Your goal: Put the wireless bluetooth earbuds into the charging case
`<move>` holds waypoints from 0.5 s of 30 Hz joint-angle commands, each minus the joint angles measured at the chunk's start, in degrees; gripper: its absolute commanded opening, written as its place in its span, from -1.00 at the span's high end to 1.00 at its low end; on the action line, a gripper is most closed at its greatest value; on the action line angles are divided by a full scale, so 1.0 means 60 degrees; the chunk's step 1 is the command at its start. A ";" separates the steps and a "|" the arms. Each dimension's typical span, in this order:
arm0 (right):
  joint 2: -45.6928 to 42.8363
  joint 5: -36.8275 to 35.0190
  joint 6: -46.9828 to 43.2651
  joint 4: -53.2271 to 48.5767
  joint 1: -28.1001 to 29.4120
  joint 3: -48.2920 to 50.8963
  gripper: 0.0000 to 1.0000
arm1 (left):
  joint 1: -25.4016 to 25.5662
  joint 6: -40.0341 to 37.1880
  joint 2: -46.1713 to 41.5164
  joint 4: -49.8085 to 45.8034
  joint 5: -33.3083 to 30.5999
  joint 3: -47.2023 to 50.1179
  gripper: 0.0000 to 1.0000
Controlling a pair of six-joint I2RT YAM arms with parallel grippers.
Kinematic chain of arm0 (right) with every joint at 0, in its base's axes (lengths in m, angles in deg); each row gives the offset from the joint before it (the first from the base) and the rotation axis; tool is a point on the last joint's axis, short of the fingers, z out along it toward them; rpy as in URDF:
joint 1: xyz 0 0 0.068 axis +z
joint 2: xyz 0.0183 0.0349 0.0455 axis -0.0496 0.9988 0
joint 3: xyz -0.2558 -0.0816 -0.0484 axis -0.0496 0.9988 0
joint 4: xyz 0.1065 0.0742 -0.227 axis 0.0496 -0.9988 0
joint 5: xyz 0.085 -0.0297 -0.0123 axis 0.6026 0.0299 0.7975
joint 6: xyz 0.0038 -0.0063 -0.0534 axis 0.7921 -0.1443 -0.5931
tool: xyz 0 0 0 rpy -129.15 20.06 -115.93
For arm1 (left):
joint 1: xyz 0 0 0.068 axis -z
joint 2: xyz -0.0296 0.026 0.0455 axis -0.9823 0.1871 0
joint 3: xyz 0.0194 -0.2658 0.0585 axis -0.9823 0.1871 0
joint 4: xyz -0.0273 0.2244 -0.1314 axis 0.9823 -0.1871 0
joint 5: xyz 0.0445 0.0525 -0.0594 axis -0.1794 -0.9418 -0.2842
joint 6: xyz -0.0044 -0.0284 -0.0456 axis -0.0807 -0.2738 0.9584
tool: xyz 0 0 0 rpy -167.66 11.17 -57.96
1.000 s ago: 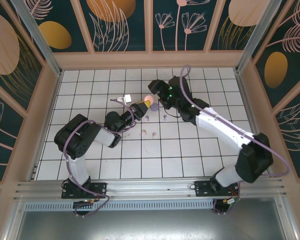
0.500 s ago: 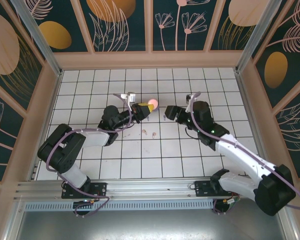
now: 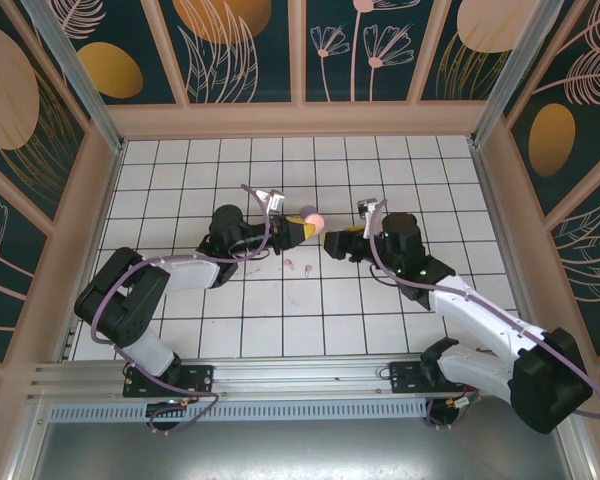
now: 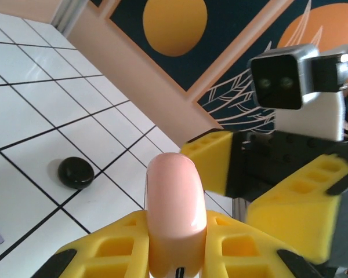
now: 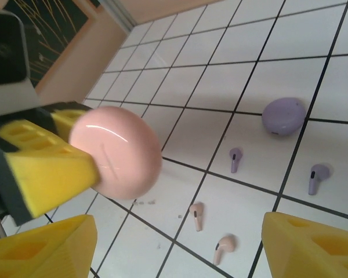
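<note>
My left gripper [image 3: 296, 226] is shut on a pale pink round charging case [image 4: 177, 208], held edge-up above the tiles, its lid closed. My right gripper [image 3: 333, 243] faces it from the right, open, its yellow fingers [image 4: 296, 214] just beyond the case without touching it. In the right wrist view the pink case [image 5: 116, 152] hangs ahead of my open right gripper [image 5: 180, 249]. Below on the floor lie two pale pink earbuds [image 5: 196, 215] [image 5: 223, 248] and two lilac earbuds [image 5: 235, 159] [image 5: 317, 176]. The pink earbuds [image 3: 298, 265] lie just near of both grippers.
A lilac round case [image 5: 284, 116] rests on the tiles beyond the lilac earbuds. A black round case [image 4: 76, 172] sits on a tile to the left of the held case. Peach walls with dark panels [image 3: 300, 120] ring the white tiled floor.
The right arm has swung back from the far side and now points left at the pink case. The left arm has drawn back a little and carried the pink case slightly right.
</note>
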 commanded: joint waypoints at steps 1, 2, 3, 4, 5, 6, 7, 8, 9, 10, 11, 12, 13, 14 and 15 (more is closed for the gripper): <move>0.0359 0.0261 -0.0367 0.0627 -0.0071 -0.0542 -0.49 | -0.0064 -0.0196 0.0088 -0.0051 0.0433 -0.0249 1.00; 0.0448 0.0276 -0.0367 0.0702 -0.0071 -0.0598 -0.48 | -0.0064 -0.0223 0.0074 -0.0106 0.0434 -0.0264 1.00; 0.0527 0.0287 -0.0354 0.0761 -0.0084 -0.0629 -0.48 | -0.0064 -0.0254 0.0066 -0.0143 0.0433 -0.0271 1.00; 0.0613 0.0302 -0.0352 0.0811 -0.0088 -0.0683 -0.47 | -0.0064 -0.0285 0.0052 -0.0188 0.0429 -0.0263 1.00; 0.0685 0.0306 -0.0337 0.0872 -0.0112 -0.0727 -0.47 | -0.0065 -0.0289 0.0052 -0.0207 0.0445 -0.0263 1.00; 0.0747 0.0292 -0.0327 0.0881 -0.0130 -0.0762 -0.46 | -0.0064 -0.0303 0.0052 -0.0221 0.0463 -0.0263 1.00; 0.0815 0.0309 -0.0334 0.0922 -0.0157 -0.0792 -0.46 | -0.0064 -0.0314 0.0052 -0.0243 0.0462 -0.0263 1.00; 0.0854 0.0306 -0.0324 0.0948 -0.0170 -0.0820 -0.45 | -0.0064 -0.0329 0.0052 -0.0265 0.0477 -0.0263 1.00; 0.0911 0.0292 -0.0316 0.0947 -0.0196 -0.0850 -0.45 | -0.0063 -0.0311 0.0037 -0.0252 0.0498 -0.0262 1.00; 0.0979 0.0277 -0.0309 0.0933 -0.0243 -0.0881 -0.43 | -0.0064 -0.0308 0.0037 -0.0251 0.0490 -0.0260 1.00; 0.1039 0.0287 -0.0308 0.0927 -0.0271 -0.0882 -0.42 | -0.0064 -0.0308 0.0023 -0.0258 0.0487 -0.0265 1.00; 0.1083 0.0291 -0.0297 0.0929 -0.0268 -0.0864 -0.41 | -0.0064 -0.0313 0.0008 -0.0251 0.0487 -0.0263 1.00; 0.1135 0.0289 -0.0284 0.0933 -0.0276 -0.0856 -0.39 | -0.0064 -0.0302 -0.0007 -0.0251 0.0509 -0.0278 1.00; 0.1172 0.0302 -0.0279 0.0960 -0.0269 -0.0826 -0.37 | -0.0064 -0.0300 -0.0029 -0.0250 0.0520 -0.0278 1.00; 0.1196 0.0306 -0.0254 0.0975 -0.0276 -0.0775 -0.36 | -0.0061 -0.0300 -0.0047 -0.0258 0.0526 -0.0292 1.00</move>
